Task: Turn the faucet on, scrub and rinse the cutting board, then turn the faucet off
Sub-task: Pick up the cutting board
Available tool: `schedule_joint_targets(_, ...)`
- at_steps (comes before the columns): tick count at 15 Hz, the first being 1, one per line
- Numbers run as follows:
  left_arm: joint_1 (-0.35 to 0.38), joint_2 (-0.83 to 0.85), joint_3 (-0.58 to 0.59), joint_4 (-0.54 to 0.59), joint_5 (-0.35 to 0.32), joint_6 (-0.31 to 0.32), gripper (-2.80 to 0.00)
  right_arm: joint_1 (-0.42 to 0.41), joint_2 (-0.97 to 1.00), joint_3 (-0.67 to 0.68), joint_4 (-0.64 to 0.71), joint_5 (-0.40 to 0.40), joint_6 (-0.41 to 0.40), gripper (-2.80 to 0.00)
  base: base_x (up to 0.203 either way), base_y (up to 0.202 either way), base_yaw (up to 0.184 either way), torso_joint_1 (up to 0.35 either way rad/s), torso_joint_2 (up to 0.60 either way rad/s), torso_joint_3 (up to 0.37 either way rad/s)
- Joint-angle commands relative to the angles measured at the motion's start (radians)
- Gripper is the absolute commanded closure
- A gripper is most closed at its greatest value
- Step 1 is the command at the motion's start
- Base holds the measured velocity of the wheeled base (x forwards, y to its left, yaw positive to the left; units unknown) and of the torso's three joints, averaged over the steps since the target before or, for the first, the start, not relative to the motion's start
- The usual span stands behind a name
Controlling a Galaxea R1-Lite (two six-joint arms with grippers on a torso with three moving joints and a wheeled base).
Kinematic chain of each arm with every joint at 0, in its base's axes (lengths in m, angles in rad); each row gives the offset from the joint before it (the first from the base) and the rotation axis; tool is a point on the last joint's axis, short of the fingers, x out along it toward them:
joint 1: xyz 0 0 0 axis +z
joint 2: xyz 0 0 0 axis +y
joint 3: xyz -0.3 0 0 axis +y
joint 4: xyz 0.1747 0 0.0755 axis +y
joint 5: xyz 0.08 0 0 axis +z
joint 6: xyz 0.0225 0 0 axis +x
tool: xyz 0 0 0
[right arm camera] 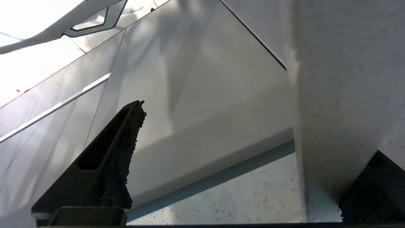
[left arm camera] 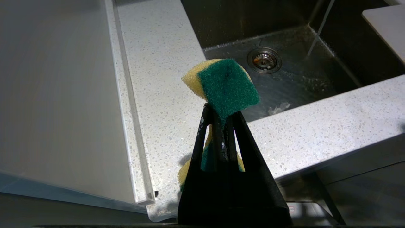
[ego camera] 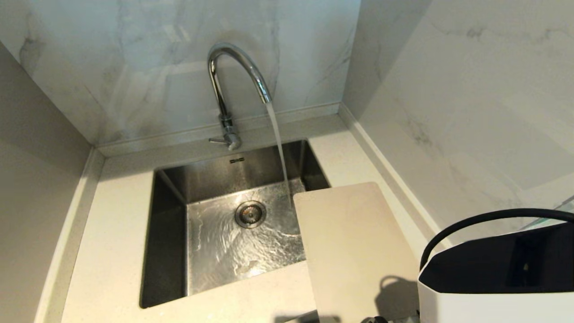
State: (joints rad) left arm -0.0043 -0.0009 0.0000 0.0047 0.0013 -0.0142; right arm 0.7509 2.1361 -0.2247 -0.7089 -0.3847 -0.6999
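The chrome faucet (ego camera: 233,72) stands behind the sink, and a stream of water (ego camera: 280,148) runs from its spout into the basin. The cream-white cutting board (ego camera: 354,242) lies on the counter to the right, its far corner hanging over the sink; that corner (left arm camera: 387,28) also shows in the left wrist view. My left gripper (left arm camera: 221,110) hovers over the counter's front left part, shut on a green and yellow sponge (left arm camera: 226,84). My right gripper (right arm camera: 258,129) is open wide at the board's near end. A pale slab, apparently the board's edge (right arm camera: 332,95), partly hides one finger.
The steel sink (ego camera: 170,233) has a round drain (ego camera: 250,214) and rippling water on its floor. Marble walls close in behind and on the right. My right arm's white housing (ego camera: 493,287) fills the lower right corner. A speckled counter (ego camera: 116,224) lies left of the sink.
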Motion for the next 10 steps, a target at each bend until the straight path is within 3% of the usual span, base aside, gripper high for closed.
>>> schedule_joint_targets(1,0.000,0.000,0.000,0.000,0.000,0.000,0.00,0.010,-0.028,-0.002,-0.004,-0.003,-0.010,-2.80,0.000,0.000,0.000,0.000,0.00,0.000)
schedule_joint_targets(10,0.000,-0.001,0.000,0.000,0.000,-0.001,0.00,0.015,0.005,0.001,-0.003,-0.005,-0.018,-2.80,0.000,0.000,0.000,0.000,0.00,0.000)
